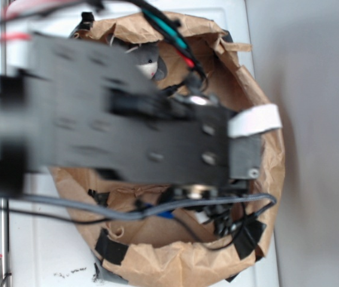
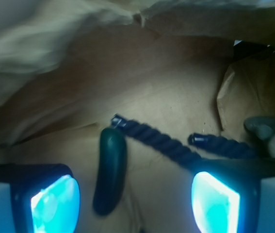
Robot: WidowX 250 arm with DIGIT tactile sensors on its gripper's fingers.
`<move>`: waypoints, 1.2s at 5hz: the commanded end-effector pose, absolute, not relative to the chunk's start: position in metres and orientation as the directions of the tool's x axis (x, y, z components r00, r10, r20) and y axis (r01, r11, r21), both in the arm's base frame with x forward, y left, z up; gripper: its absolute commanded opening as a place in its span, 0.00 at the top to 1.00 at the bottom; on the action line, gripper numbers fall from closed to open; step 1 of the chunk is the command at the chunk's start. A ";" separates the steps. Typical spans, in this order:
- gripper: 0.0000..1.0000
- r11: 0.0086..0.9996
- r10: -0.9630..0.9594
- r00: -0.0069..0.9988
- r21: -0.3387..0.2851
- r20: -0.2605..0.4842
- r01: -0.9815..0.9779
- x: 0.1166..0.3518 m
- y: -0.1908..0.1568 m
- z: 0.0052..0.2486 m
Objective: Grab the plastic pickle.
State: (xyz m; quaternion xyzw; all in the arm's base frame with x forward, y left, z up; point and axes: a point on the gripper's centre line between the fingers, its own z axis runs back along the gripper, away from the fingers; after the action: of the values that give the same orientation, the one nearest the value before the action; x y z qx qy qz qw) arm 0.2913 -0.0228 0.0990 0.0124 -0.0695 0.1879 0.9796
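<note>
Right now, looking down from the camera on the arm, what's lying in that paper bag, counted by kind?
Plastic pickle, dark green: 1
Navy rope, both ends showing: 1
Grey-and-white toy, partly hidden at the right edge: 1
Total: 3

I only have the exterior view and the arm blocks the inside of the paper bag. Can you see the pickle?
Observer: Yes. In the wrist view the plastic pickle lies on the bag floor between the tool fingers, nearer the left-hand one in the picture.
Operator: Is the tool open?
Observer: Open; both fingers stand apart and neither touches the pickle.
Operator: Anything close by that I could grab by mistake?
Observer: A navy rope runs from just above the pickle's top end toward the right-hand finger.
Operator: Anything else down there?
Observer: A grey and white object at the right edge; too cut off to identify.
</note>
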 end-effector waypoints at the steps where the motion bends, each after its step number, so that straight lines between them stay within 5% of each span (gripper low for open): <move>1: 0.00 0.940 0.334 0.917 -0.007 0.218 -0.341 0.300 -0.035 0.081; 3: 0.00 0.976 0.218 0.961 -0.054 0.170 -0.211 0.310 -0.065 0.034; 4: 0.00 0.974 0.225 0.957 -0.003 0.184 -0.228 0.320 -0.073 0.015; 5: 1.00 0.971 0.238 0.953 -0.011 0.187 -0.241 0.328 -0.068 0.021; 6: 1.00 0.968 0.251 0.949 -0.024 0.192 -0.252 0.332 -0.056 0.062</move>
State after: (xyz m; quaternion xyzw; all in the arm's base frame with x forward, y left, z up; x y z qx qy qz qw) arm 0.3154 -0.0583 0.0319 0.0160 -0.0479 0.1220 0.9913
